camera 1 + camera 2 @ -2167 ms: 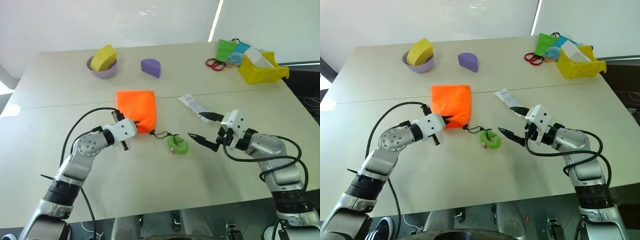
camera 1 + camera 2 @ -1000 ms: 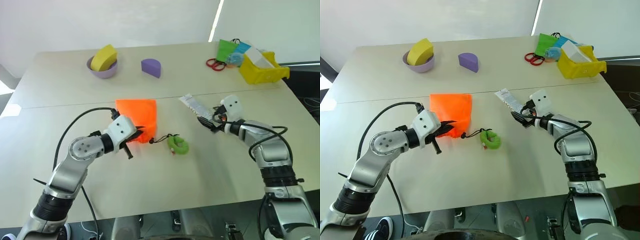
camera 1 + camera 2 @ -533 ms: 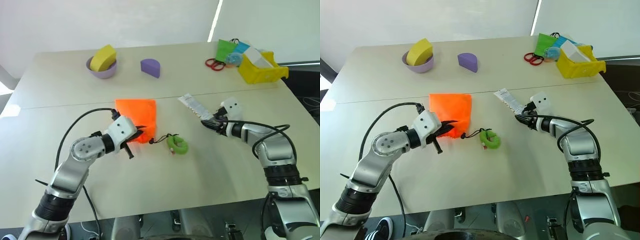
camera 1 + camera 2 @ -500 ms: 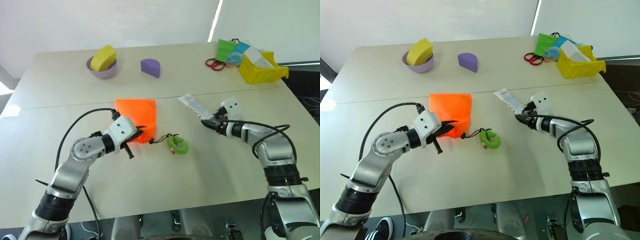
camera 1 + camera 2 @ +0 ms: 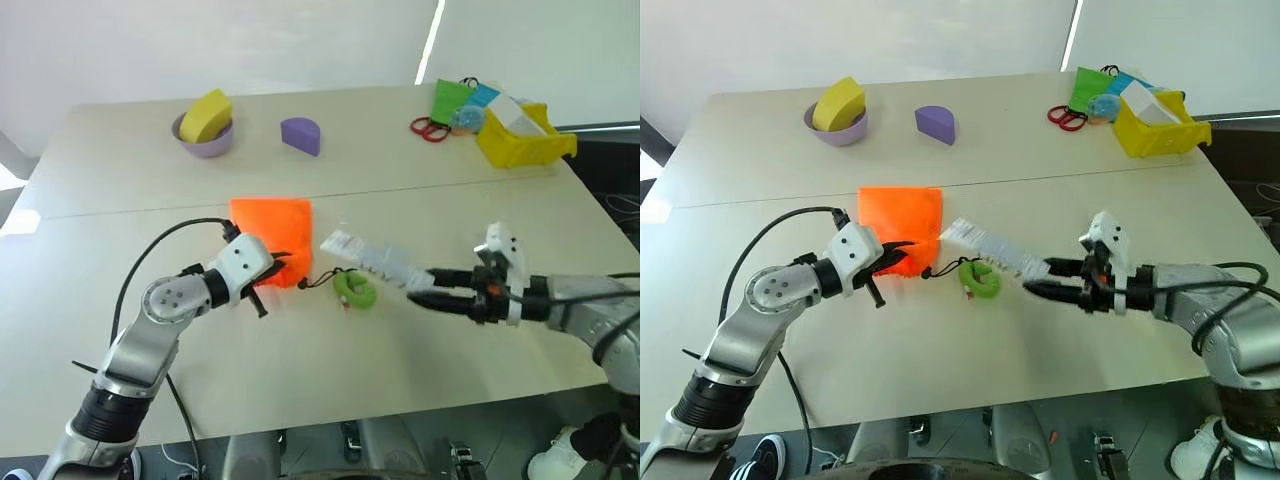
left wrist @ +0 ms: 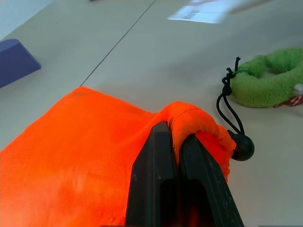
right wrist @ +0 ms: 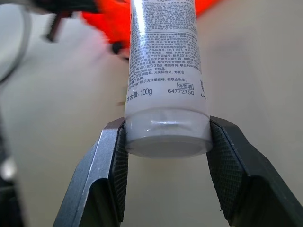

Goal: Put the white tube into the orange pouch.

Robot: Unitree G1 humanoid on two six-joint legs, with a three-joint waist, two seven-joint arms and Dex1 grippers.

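The right tool [image 5: 1038,278] is gripping the tube [image 5: 992,247] by its cap end, holding it raised above the counter [image 5: 970,350] with its flat end pointing toward the pouch [image 5: 902,225]. The left tool [image 6: 176,142] is pinching the pouch's gathered mouth, fingers clamped on a fold of fabric. The pouch is lying near the counter's middle, its cord [image 6: 227,106] trailing to a green coil [image 5: 981,280] beneath the tube.

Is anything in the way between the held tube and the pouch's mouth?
The green coil lies on the table below the line from the tube to the pouch. The tube, held in the right tool, is lifted above it. The left tool pinches the pouch's rim; whether the mouth gapes is unclear.
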